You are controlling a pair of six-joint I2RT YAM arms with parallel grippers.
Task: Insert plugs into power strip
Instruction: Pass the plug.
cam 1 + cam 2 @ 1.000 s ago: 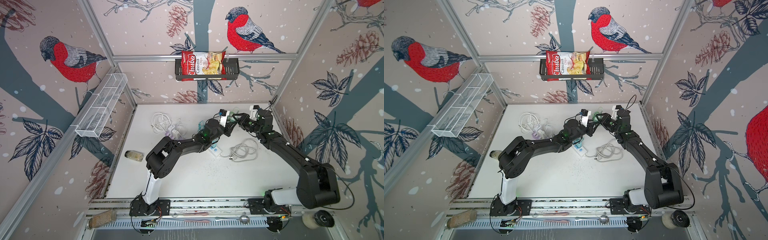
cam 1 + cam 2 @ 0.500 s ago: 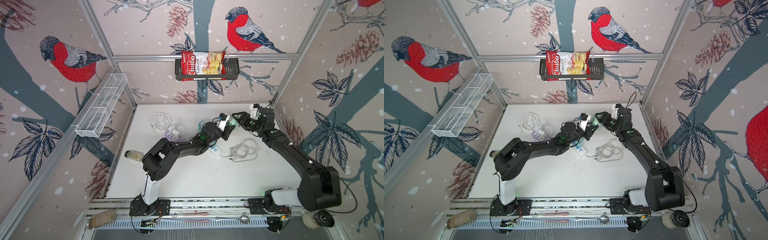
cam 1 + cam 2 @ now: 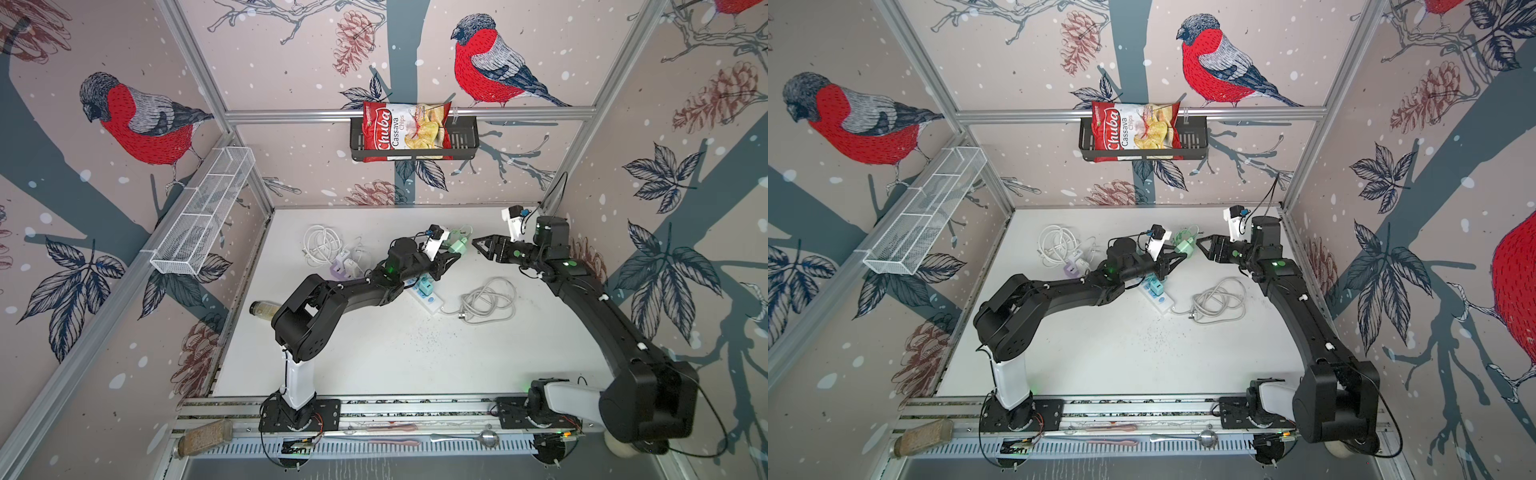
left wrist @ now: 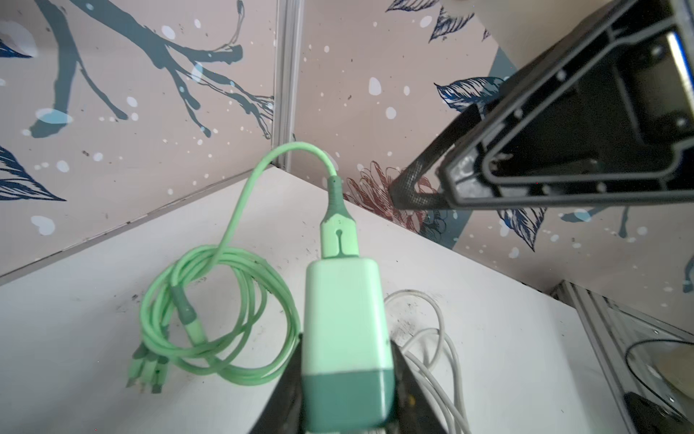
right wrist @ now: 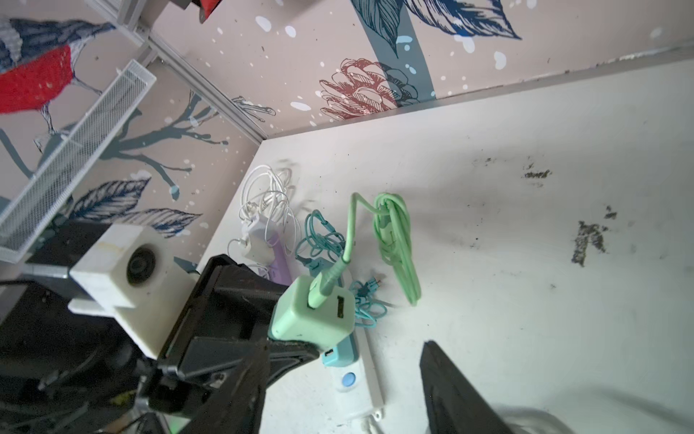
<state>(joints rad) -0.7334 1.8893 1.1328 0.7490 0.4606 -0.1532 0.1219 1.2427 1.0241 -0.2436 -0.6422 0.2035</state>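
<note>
My left gripper (image 4: 347, 362) is shut on a mint green plug (image 4: 345, 319), which it holds above the table with the cable end pointing away from the wrist. The plug's cable runs down to a mint coil (image 5: 398, 240) hanging above the table. In both top views the plug (image 3: 459, 246) (image 3: 1183, 247) hangs between the two grippers. My right gripper (image 3: 478, 243) (image 5: 338, 390) is open, a short gap to the right of the plug, and touches nothing. Below lies the white power strip (image 5: 356, 390) (image 3: 430, 299) with a teal plug (image 5: 338, 353) seated in it.
A grey-white cord coil (image 3: 488, 301) lies right of the strip. White cables (image 3: 322, 245), a teal cable (image 5: 323, 240) and white and lilac chargers (image 5: 268, 251) are heaped at the back left. A bottle (image 3: 262, 309) lies by the left wall. A wire basket (image 3: 203, 216) hangs on that wall.
My right gripper has opened and drawn back to the right, away from the mint green plug. The left gripper keeps the plug and has shifted slightly.
</note>
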